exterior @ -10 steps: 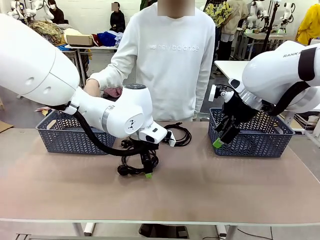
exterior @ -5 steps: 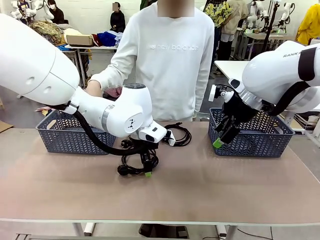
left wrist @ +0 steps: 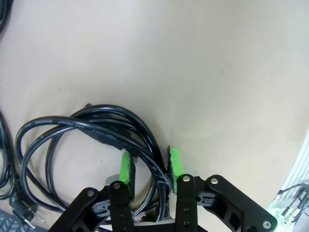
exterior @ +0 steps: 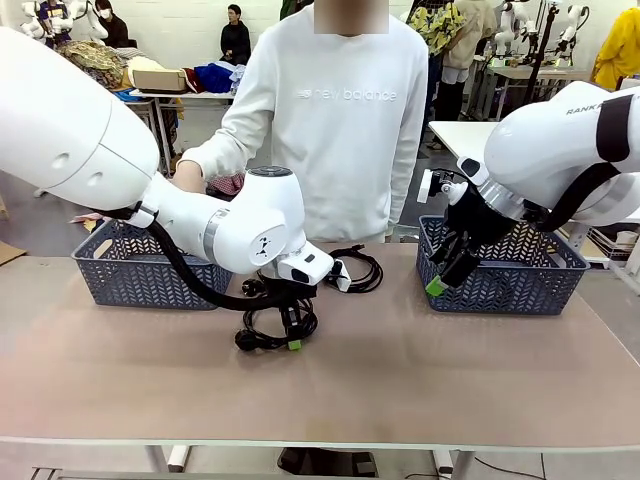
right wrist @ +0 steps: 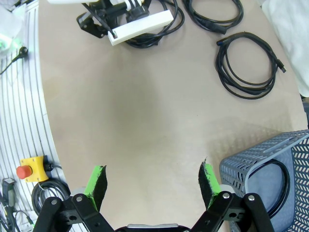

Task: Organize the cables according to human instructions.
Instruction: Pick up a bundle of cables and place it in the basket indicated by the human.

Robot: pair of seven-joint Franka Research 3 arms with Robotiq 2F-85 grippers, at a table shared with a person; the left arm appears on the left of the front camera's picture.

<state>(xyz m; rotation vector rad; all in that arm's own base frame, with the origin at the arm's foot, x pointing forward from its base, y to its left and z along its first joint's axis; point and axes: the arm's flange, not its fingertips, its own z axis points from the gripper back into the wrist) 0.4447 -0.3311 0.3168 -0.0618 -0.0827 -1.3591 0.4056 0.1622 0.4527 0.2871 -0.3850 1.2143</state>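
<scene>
Left pincer [left wrist: 149, 163] closed on a cable [left wrist: 104, 135] atop tan table [left wrist: 217, 72].

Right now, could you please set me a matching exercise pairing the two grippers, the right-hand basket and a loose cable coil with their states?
Things:
1. left gripper
2. right gripper
3. right-hand basket
4. loose cable coil

States:
A. open above the bare table
B. lying untouched on the table
C. shut on the mid-table coil
D. has a black cord inside

Pairs: 1-C, 2-A, 3-D, 4-B
</scene>
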